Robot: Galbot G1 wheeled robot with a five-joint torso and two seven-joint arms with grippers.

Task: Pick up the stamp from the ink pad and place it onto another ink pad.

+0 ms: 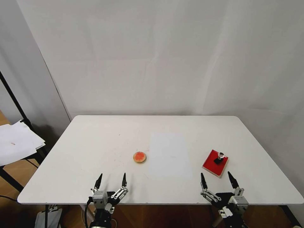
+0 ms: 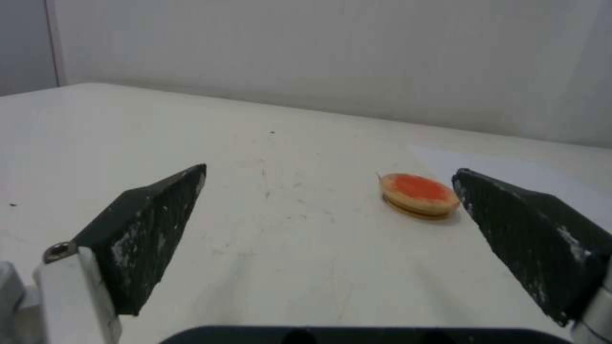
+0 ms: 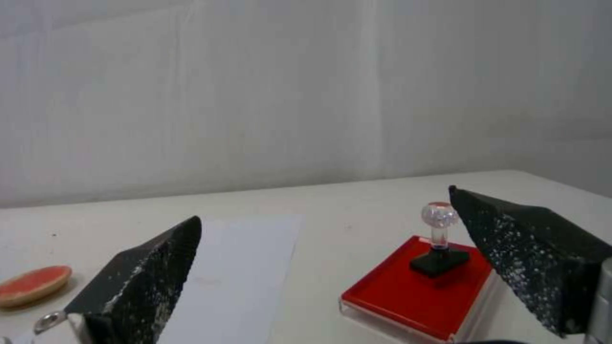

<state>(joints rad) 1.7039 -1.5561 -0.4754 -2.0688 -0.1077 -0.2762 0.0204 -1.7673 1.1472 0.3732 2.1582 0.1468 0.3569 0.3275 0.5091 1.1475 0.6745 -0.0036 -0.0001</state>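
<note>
Nearest, the right gripper [image 1: 219, 179] waits with fingers spread, holding nothing; the left gripper [image 1: 110, 180] likewise. Just beyond the right fingertips the stamp [image 3: 439, 243] stands upright on the ink pad [image 3: 414, 295]. It looks light and rigid, its knob probably slippery, so grip the stem. Another ink pad [image 1: 139, 157] lies beyond the left fingers.

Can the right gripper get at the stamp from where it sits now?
Probably yes: the right gripper is open, just in front of the ink pad, and nothing stands between it and the upright stamp.

Black pointed jaws (white-scuffed), silver linkages, left gripper [image 1: 111, 181], right gripper [image 1: 219, 180]
</note>
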